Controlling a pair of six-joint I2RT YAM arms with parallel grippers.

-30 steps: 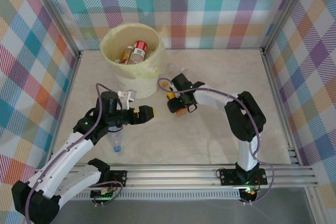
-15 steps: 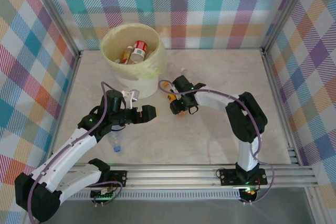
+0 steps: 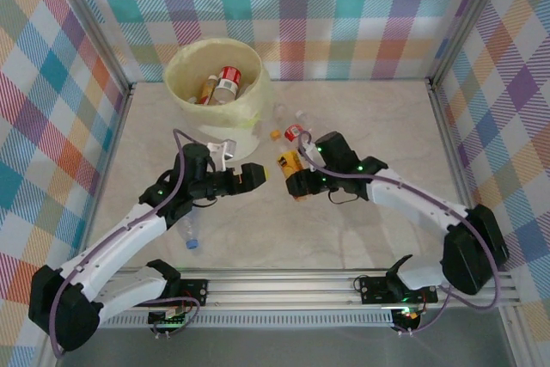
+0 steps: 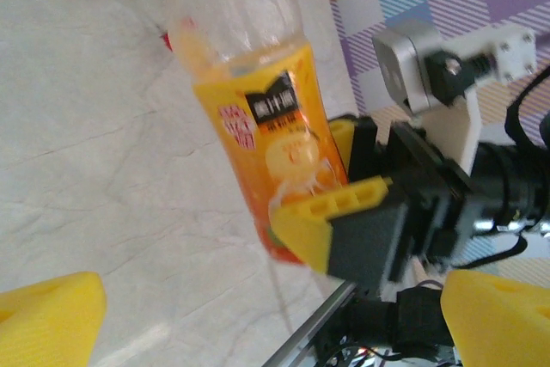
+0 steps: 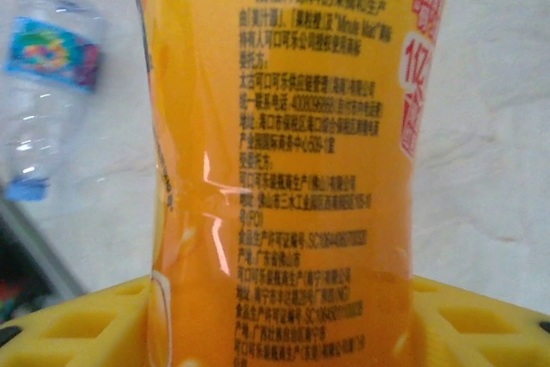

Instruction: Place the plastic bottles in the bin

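Note:
My right gripper is shut on an orange-labelled plastic bottle near the table's middle. That bottle stands between my yellow fingers in the right wrist view. My left gripper hangs open just left of it, nothing between its fingers. In the left wrist view the orange bottle is ahead of me, with the right gripper's finger clamped on its lower end. The pale-yellow bin at the back left holds several bottles.
A clear bottle with a blue label lies beside my left arm and also appears in the right wrist view. A red-labelled bottle and small clear ones lie right of the bin. An aluminium rail runs along the near edge.
My right gripper closed on the orange bottle and raised it, the arm swinging its elbow out to the right. The left arm reached a little further toward the bottle, still open.

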